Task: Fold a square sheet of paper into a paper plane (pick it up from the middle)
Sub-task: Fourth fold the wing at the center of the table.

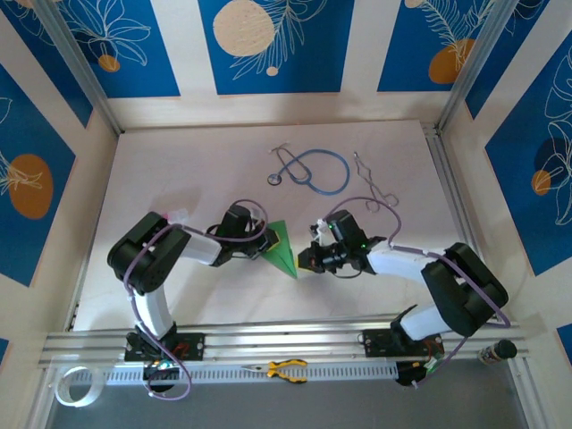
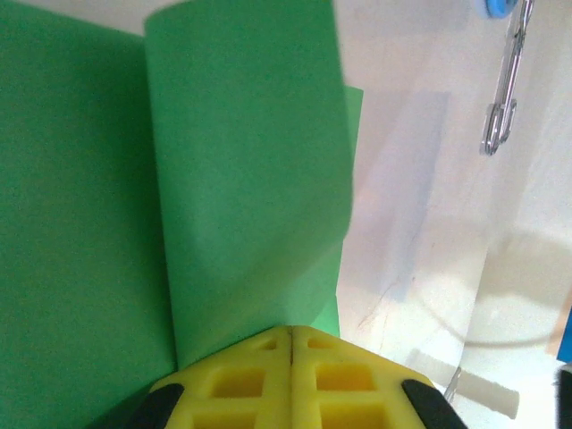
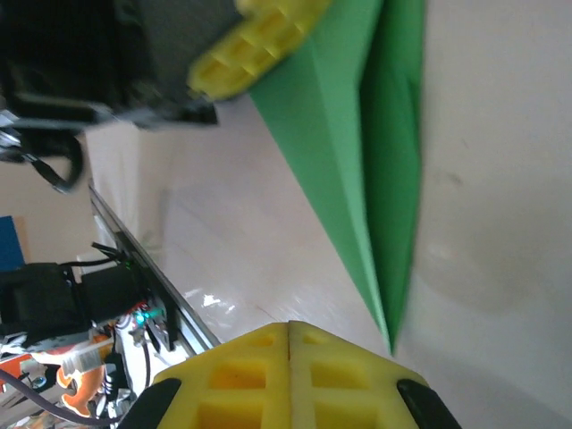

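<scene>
Paper plane (image 1: 284,250) is lying on the worktop (image 1: 179,170) between the arms, already showing a pointed dart form, with one flap curling up unflattened. Left tool (image 2: 290,357) is sitting closed against its wide end. Right tool (image 3: 290,357) is sitting closed beside the tip, gripping nothing. Judgement: folding is nearing completion, with final creasing outstanding.

- From the top view I can see the left claw's (image 1: 264,241) tips. Its wrist covers the paper plane's (image 1: 286,254) left edge.
- Left wrist: paper plane runs off the top and left edges. A blue sliver (image 2: 498,7) is cut by the top edge, too little to tell what it is.
- Right wrist: plane's wide end leaves the top edge, slightly blurred.
</scene>
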